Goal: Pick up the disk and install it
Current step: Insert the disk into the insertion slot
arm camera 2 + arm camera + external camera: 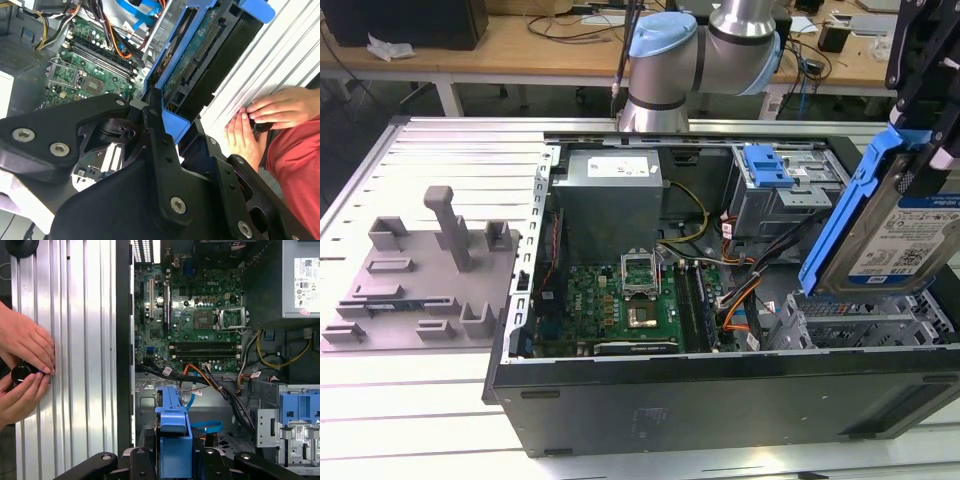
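The pincer [172, 119], clamped on the disk [900, 235] (steeply tilted), hangs over the open computer case [650, 400].

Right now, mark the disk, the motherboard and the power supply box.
the disk [900, 245], exterior view, on its labelled face
the motherboard [602, 300], exterior view, on its green board
the power supply box [610, 215], exterior view, on its grey face

I can read nothing here: the label [920, 250] on the disk [888, 215] and the white sticker [306, 272] on the power supply [270, 290] carry print too fine for me.
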Motion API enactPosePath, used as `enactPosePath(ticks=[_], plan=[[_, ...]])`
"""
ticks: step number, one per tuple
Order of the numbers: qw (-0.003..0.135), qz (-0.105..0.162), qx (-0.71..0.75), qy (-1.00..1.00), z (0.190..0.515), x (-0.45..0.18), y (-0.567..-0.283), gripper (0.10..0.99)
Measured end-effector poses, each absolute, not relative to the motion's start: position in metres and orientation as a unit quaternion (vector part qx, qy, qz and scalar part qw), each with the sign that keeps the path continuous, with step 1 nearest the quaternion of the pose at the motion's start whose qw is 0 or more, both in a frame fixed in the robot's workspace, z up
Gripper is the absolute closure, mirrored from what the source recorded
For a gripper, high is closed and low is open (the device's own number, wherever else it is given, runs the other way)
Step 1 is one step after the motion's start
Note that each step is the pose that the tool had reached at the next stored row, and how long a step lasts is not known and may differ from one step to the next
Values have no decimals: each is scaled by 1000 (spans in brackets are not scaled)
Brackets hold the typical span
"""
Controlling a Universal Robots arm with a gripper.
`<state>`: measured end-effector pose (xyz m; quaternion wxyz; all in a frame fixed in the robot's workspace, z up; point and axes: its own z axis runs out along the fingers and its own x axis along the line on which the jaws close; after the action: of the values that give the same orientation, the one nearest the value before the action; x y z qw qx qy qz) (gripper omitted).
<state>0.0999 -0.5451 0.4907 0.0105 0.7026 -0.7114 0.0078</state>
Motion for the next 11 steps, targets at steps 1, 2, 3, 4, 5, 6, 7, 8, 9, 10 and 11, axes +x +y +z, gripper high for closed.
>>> enactPosePath(ticks=[1, 2, 3, 4, 5, 6, 7, 8, 9, 10, 11], plan=[[10, 8, 703, -711, 491, 100, -544, 722], [10, 8, 703, -711, 491, 100, -544, 722], [10, 8, 703, -711, 491, 100, -543, 722], [10, 8, 703, -712, 490, 100, -543, 722], [10, 8, 703, -712, 490, 101, -543, 722], [10, 8, 703, -711, 490, 101, -542, 722], [10, 8, 703, -711, 490, 102, -542, 722], [10, 8, 703, -711, 490, 103, -542, 722], [10, 8, 703, -711, 490, 105, -542, 722], [10, 8, 703, -711, 490, 106, -541, 722], [10, 8, 703, -711, 489, 107, -541, 722]])
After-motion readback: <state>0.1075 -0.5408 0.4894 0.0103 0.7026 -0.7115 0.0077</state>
